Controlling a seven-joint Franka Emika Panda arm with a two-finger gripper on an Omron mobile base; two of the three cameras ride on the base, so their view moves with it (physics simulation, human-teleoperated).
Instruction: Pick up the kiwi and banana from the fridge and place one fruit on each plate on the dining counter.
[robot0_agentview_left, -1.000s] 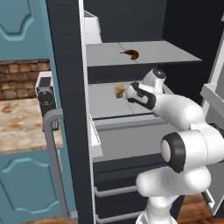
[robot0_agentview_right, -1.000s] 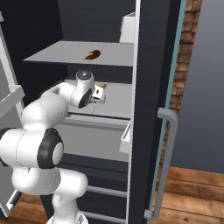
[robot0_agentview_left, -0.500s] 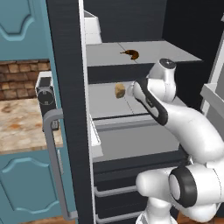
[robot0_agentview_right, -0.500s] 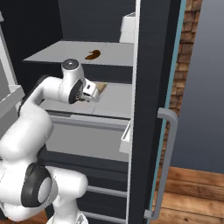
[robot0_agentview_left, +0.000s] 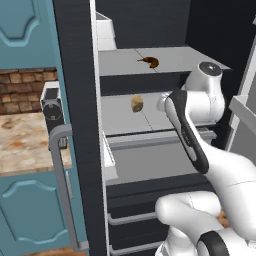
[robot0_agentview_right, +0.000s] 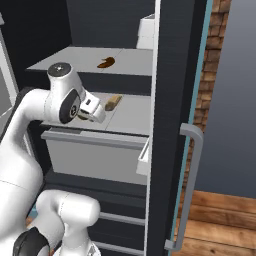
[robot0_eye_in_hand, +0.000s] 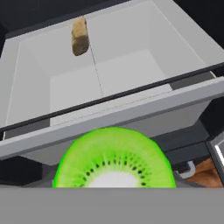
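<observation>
While the kiwi (robot0_eye_in_hand: 114, 157) sat right at the hand camera, its cut green face filling the lower middle of that view, it lay between the jaws, which pinched it about half spread. From the right base view a sliver of something dark showed at the gripper (robot0_agentview_right: 86, 114), which hung just in front of the fridge's (robot0_agentview_right: 172, 75) middle shelf (robot0_agentview_right: 131, 111). On that shelf, well behind the gripper, lay a tan lumpy item (robot0_agentview_left: 137, 103), apart from everything else. One shelf up, the banana (robot0_agentview_left: 149, 61) rested alone near the middle of the upper shelf (robot0_agentview_left: 175, 59), dark brown with an orange patch. Below the middle shelf ran a pale grey drawer front (robot0_agentview_right: 95, 155). The fridge door (robot0_agentview_left: 75, 125) stood open at the left of the left base view, its grey handle (robot0_agentview_left: 62, 185) facing the camera. Beyond the door, a marbled counter (robot0_agentview_left: 22, 142) met a brick wall (robot0_agentview_left: 20, 92).
</observation>
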